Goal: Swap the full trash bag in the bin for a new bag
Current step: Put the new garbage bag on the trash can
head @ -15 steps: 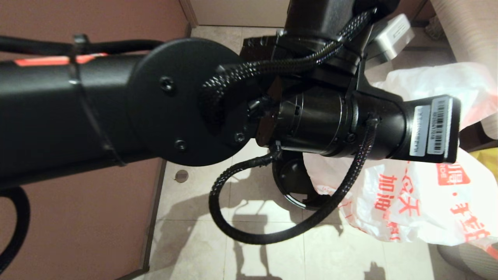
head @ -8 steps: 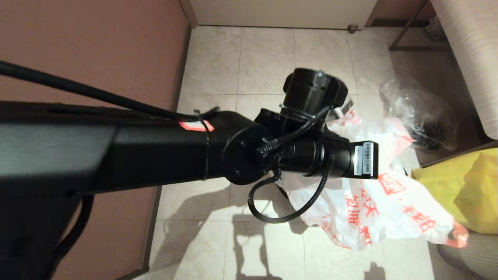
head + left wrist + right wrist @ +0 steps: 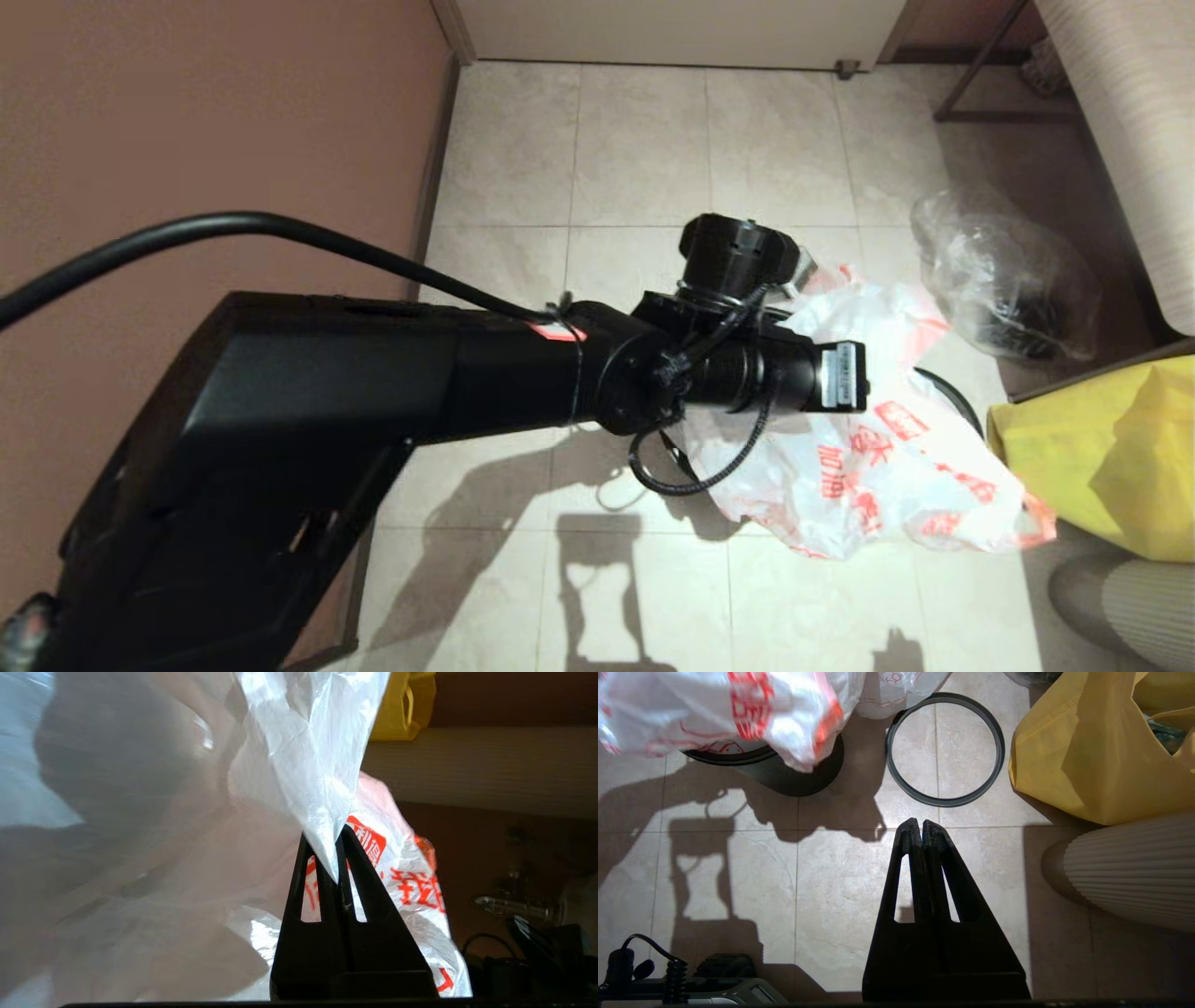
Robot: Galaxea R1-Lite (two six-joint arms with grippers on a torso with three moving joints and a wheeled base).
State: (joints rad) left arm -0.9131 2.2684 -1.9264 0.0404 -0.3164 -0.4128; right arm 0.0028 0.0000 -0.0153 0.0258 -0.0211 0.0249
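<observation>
- The new bag (image 3: 878, 467), thin white plastic with red print and an orange-red edge, is draped over the bin (image 3: 784, 777) on the tiled floor (image 3: 635, 149), hiding most of it; only a dark arc of rim and side shows beneath the plastic.
- Nothing shows through this bag; it looks limp and crumpled rather than filled.
- The left gripper (image 3: 337, 870) has its fingers pressed together on a gathered fold of the bag, held above the bin.
- In my judgement the step in hand is lining the bin: the next move calls for spreading the bag's mouth over the rim and pushing the slack inside.
- The loose grey ring (image 3: 945, 749) lies flat on the floor just beside the bin, not yet fitted.
- The right gripper (image 3: 920, 826) hangs over bare floor near the ring, fingers closed and empty.
- A yellow bag (image 3: 1111, 457) stands near the ring.
</observation>
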